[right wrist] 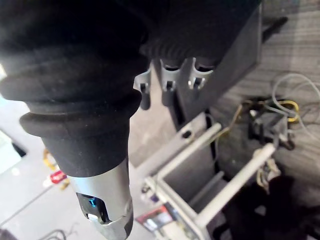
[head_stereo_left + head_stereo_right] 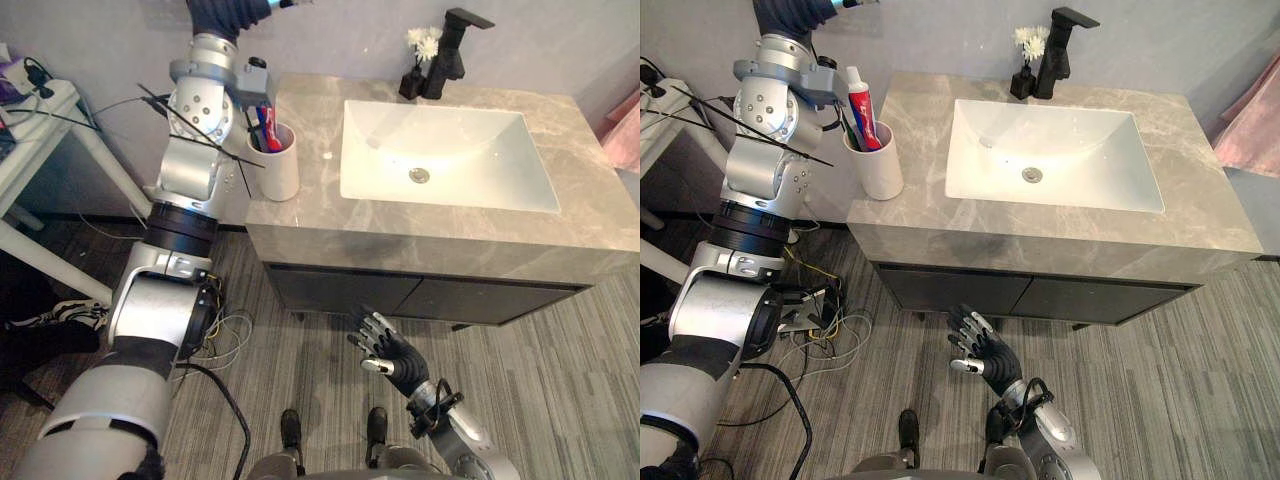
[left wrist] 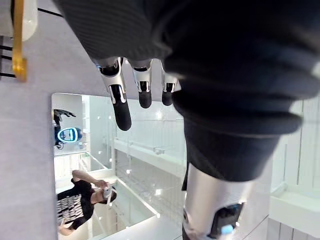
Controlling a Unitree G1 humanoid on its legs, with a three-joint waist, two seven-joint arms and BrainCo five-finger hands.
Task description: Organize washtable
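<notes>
A: Well, what stands on the worktop (image 2: 320, 215), counted?

B: One white cup (image 2: 876, 165), left of the sink (image 2: 470, 150), near the worktop's left edge. One tube (image 2: 862, 105) stands upright in it, with something dark beside it that I cannot make out. One black tap (image 2: 452, 50) is behind the sink, and one small vase of white flowers (image 2: 423, 42) is just beside the tap.

A: And the hands?

B: The left arm is raised steeply past the cup, well above the sink. The left hand (image 3: 121, 105) has its fingers straight and loose, holding nothing. The right hand (image 2: 392, 350) hangs low, below the sink and in front of the dark cabinet (image 2: 400, 295). Its fingers are spread and slightly bent, and they hold nothing.

A: What do the views add to each other?

B: The right eye view shows the tube whole, while in the left eye view the arm covers part of it. The left wrist view adds a mirror (image 3: 140, 165) with a person (image 3: 80, 200) reflected in it. The right wrist view looks along the cabinet's side to the legs of a white table (image 1: 220, 200).
</notes>
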